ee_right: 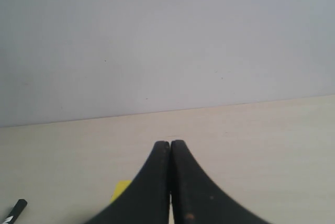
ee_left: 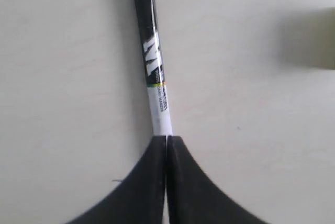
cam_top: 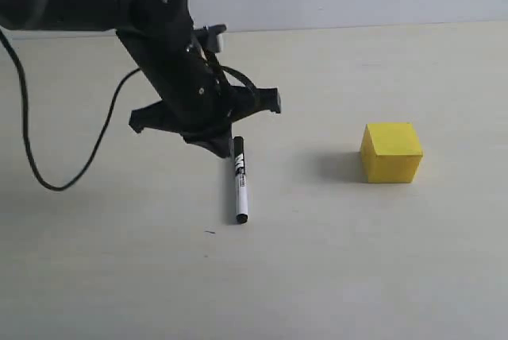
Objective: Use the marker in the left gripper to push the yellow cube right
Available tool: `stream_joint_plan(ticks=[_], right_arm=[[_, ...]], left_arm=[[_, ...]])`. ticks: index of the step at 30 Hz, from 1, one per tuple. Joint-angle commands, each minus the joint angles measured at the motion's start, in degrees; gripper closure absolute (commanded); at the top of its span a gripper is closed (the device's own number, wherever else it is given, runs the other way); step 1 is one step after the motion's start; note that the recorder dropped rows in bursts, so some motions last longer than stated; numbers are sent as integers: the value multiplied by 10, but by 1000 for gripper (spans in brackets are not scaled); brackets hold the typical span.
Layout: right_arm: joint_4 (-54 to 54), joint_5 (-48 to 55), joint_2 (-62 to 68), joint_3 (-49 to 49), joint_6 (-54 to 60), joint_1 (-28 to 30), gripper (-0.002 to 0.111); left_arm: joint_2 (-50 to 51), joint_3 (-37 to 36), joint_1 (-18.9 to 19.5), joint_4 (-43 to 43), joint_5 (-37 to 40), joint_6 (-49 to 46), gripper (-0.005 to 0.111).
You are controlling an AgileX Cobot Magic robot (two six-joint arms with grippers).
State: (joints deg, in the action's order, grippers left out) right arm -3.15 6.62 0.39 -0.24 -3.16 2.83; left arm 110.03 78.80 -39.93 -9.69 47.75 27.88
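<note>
While the marker (cam_top: pixel 240 189) reached toward the camera, flat on the worktop (cam_top: pixel 317 276), its far end sat below the empty jaws of the left hand (cam_top: pixel 226 148). Off to the right, well apart from both, stood the cube (cam_top: pixel 391 152). The right hand (ee_right: pixel 170 143) was pressed together, holding nothing.

Yellow cube (ee_right: pixel 122 187) mostly behind right claw (ee_right: pixel 170 143).

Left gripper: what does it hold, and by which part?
The left gripper holds nothing; the marker lies on the table below the nearly shut jaws.
</note>
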Motion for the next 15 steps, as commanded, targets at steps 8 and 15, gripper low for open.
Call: stream_joint_plan(ticks=[8,15], right_arm=[[5,-4,-4,2,1,3,108],[5,-4,-4,2,1,3,108]], left_arm=[[-272,-272,-144,121,-259,28,107],[-350,-322,-190,121,-228,25,107]])
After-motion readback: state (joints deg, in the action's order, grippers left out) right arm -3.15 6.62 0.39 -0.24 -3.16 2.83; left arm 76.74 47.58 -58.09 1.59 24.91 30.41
